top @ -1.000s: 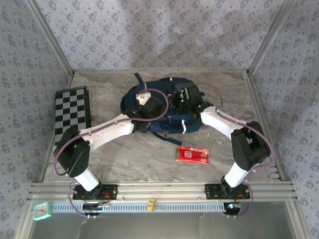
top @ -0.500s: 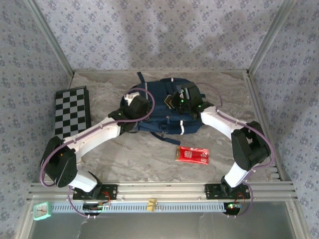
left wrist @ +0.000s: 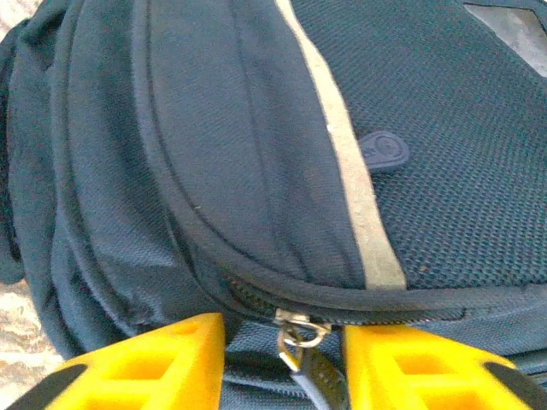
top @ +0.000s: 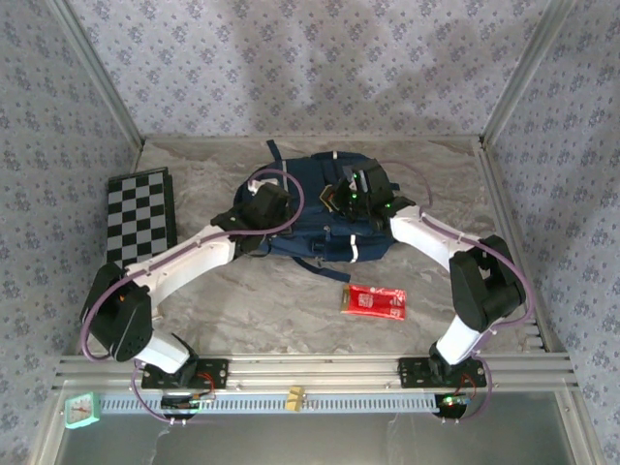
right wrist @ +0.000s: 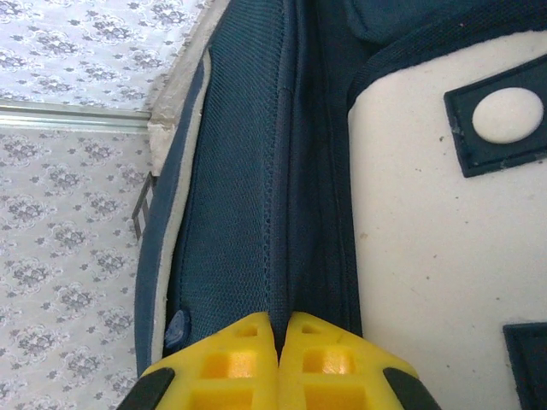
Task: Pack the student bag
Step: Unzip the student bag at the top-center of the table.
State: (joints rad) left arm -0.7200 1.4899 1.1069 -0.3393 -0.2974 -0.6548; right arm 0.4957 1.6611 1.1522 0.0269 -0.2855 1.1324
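Observation:
The student bag (top: 325,218), navy blue with a white stripe (left wrist: 342,162), lies at the back middle of the table. My left gripper (top: 266,221) is at the bag's left side. Its yellow fingers (left wrist: 162,359) stand apart on either side of a metal zipper pull (left wrist: 301,335), which hangs between them untouched; the gripper (left wrist: 285,342) is open. My right gripper (top: 351,196) rests on top of the bag, shut (right wrist: 279,323) on a fold of navy fabric (right wrist: 282,213) beside the bag's white panel (right wrist: 427,222).
A folded chessboard (top: 140,215) lies along the left wall. A red packet (top: 375,301) sits on the marble in front of the bag. A small green object (top: 82,411) rests below the rail at the near left. Metal frame posts border the table.
My left gripper has moved only slightly at the bag's left side and its jaws have narrowed around the zipper pull. The right arm has stayed put.

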